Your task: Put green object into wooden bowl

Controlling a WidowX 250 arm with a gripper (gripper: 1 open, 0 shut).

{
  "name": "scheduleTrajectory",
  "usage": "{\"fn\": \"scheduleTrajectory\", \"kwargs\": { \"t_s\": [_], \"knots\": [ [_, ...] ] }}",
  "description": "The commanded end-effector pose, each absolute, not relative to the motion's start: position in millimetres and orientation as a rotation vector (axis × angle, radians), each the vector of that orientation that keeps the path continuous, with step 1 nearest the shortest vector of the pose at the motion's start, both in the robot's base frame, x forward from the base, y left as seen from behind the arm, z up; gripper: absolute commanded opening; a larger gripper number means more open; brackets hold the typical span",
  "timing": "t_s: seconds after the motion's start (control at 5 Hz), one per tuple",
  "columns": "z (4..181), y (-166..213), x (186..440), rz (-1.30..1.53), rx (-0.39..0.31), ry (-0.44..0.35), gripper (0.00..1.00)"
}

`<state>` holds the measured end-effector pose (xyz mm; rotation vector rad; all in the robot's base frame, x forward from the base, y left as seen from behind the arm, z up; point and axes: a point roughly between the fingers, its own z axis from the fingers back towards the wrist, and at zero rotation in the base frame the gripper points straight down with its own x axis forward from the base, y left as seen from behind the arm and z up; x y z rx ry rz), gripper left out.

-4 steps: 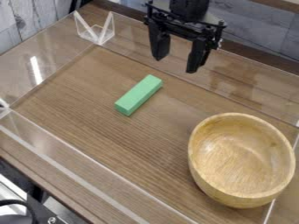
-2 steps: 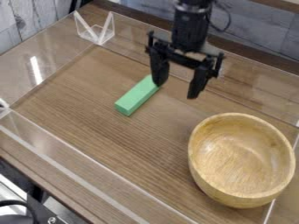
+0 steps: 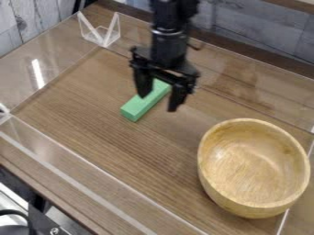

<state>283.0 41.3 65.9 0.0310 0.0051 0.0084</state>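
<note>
Green object (image 3: pixel 142 105) lies flat on table (image 3: pixel 86 119), well apart from wooden bowl (image 3: pixel 255 166), which sits empty at the right. Claw (image 3: pixel 163 92) spread wide, pointing down over bar's far end, nothing held: approach/pre-grasp step. Next: drop w/ fingers straddling bar, then close.

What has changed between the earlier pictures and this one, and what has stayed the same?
The gripper has moved left and down in the picture, from above the table's far side to the far end of the green object, its fingers open on either side. Nothing has been gripped or released. The green object and the empty wooden bowl lie where they were.
</note>
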Motion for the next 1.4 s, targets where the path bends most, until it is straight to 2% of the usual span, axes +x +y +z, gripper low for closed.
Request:
{"fn": "scheduleTrajectory", "kwargs": {
  "t_s": [0.0,0.2,0.6,1.0,1.2],
  "knots": [
    [65.0,57,288,-0.081,0.046,-0.086,1.0],
    [54.7,61,288,-0.12,0.048,-0.11,1.0],
    [49.1,80,314,-0.05,0.05,-0.128,1.0],
    [38.6,80,304,-0.004,0.037,-0.135,1.0],
    [38.3,70,309,0.033,0.033,-0.139,1.0]
  ]
}}
